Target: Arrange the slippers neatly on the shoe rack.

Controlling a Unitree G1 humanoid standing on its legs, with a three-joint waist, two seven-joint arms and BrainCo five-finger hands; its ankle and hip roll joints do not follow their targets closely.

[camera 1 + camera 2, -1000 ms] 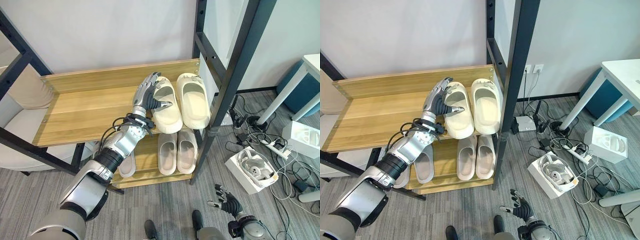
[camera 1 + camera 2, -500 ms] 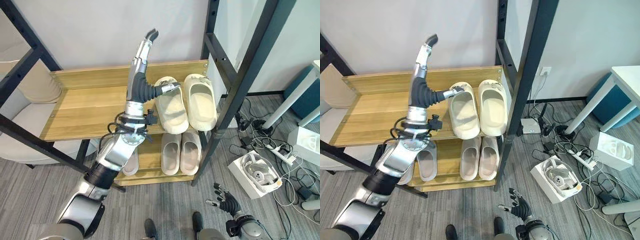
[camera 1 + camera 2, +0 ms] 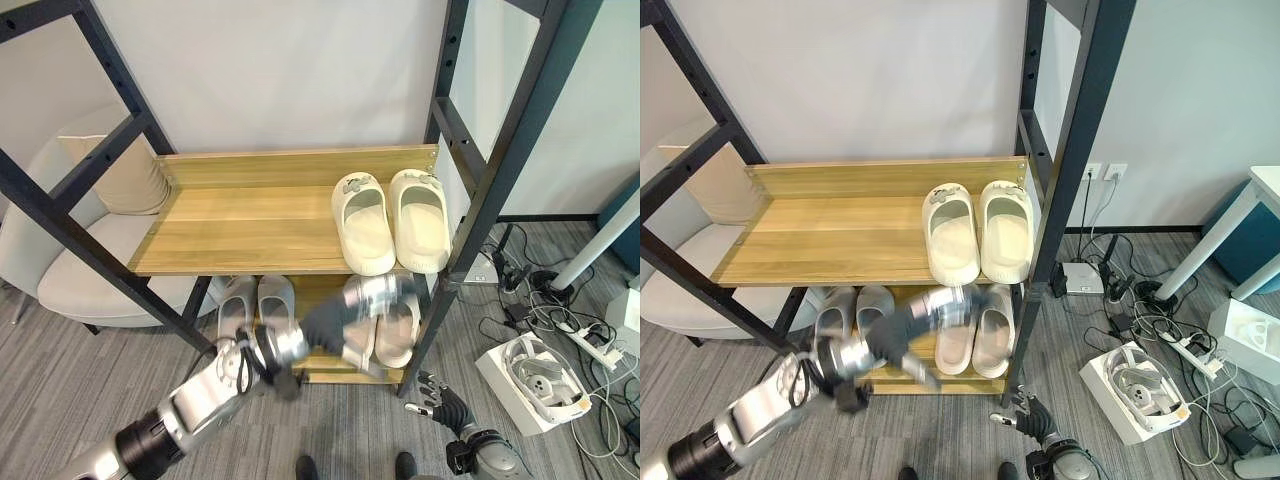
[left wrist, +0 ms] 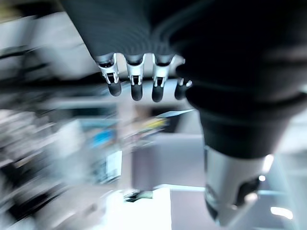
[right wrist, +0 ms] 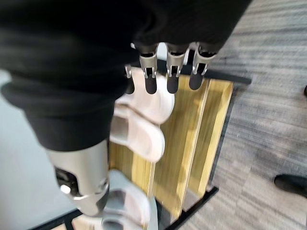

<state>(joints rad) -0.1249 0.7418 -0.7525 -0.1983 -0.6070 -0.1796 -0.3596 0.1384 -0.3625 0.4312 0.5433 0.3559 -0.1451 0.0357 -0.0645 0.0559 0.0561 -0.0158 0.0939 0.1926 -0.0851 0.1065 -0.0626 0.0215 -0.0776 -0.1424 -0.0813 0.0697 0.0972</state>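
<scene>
White wall (image 3: 280, 70) behind a black metal frame (image 3: 520, 140) with diagonal struts. At far left, a cream armchair (image 3: 70, 280) bearing a beige cushion (image 3: 125, 180). Grey streaked carpet (image 3: 1160, 470). At right, near the frame's base: tangled cables (image 3: 1140, 300), a white power strip (image 3: 1195, 355), an open white box (image 3: 1135, 395) holding a headset, a white table leg (image 3: 1210, 260).

Cream slippers (image 3: 390, 218) sit paired, toes forward, at the right end of the shoe rack's (image 3: 250, 215) wooden upper shelf.
</scene>
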